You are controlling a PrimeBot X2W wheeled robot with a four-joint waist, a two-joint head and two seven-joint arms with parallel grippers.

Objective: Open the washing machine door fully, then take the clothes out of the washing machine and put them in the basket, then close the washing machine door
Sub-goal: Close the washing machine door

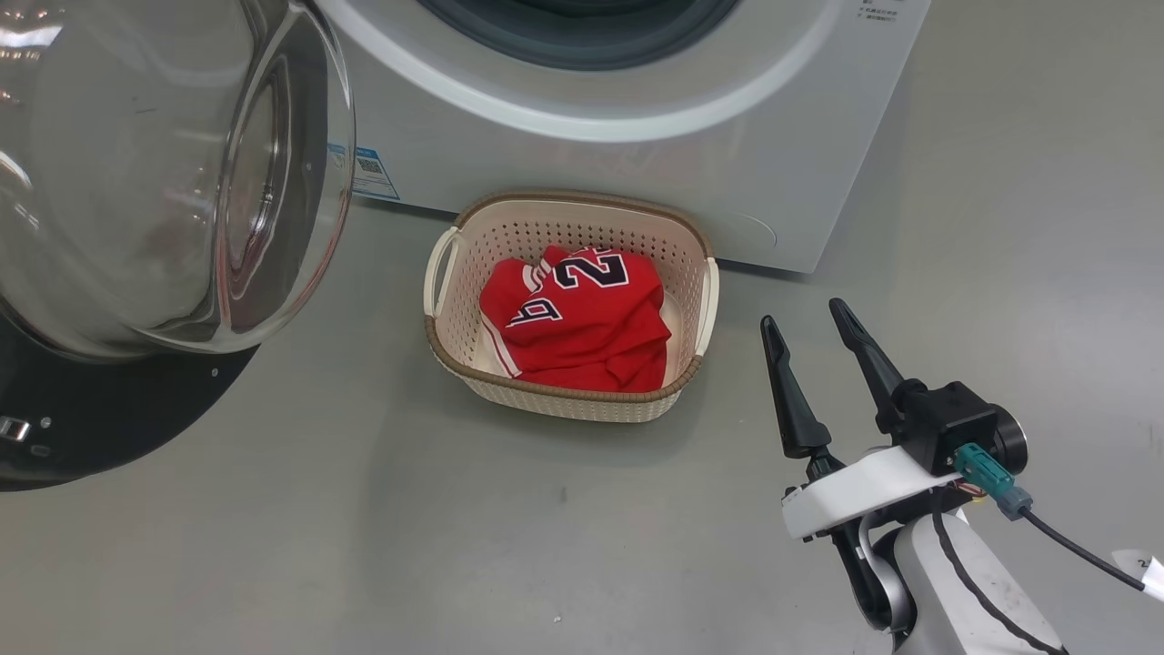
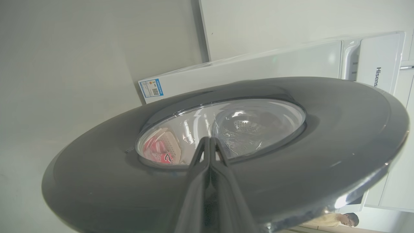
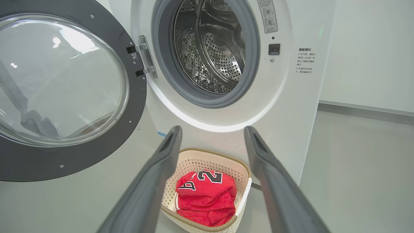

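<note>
The washing machine [image 1: 727, 136] stands with its door [image 1: 100, 418] swung wide open to the robot's left, hung on a hinge [image 3: 144, 56] at the left side of the round opening. The door's clear glass bowl bulges toward the head camera above the glossy black rim. In the right wrist view the grey gasket [image 3: 160, 68] rings the opening, and the perforated steel drum [image 3: 213, 48] shows behind it. The basket [image 1: 564, 405] sits on the grey floor [image 1: 364, 537] just in front of the washer's lower front, below the opening and to the right of the blue label [image 1: 374, 173]. Whether its back rim touches the machine cannot be told. Inside the basket lies a crumpled red jersey [image 1: 582, 332], its navy, white-edged numbers facing up. The right jaws stand wide open and hold nothing. Their two dark fingers [image 1: 793, 400] point toward the washer from the basket's right, apart from it and above the floor; in the right wrist view they frame the basket between them. The left jaws are closed, and their fingers [image 2: 198, 168] are pressed together on the outer face of the door, tips at the edge of the glass. Contact with the door cannot be confirmed. A person [image 2: 336, 220] appears at the lower right of the left wrist view, beyond the door's rim.
</note>
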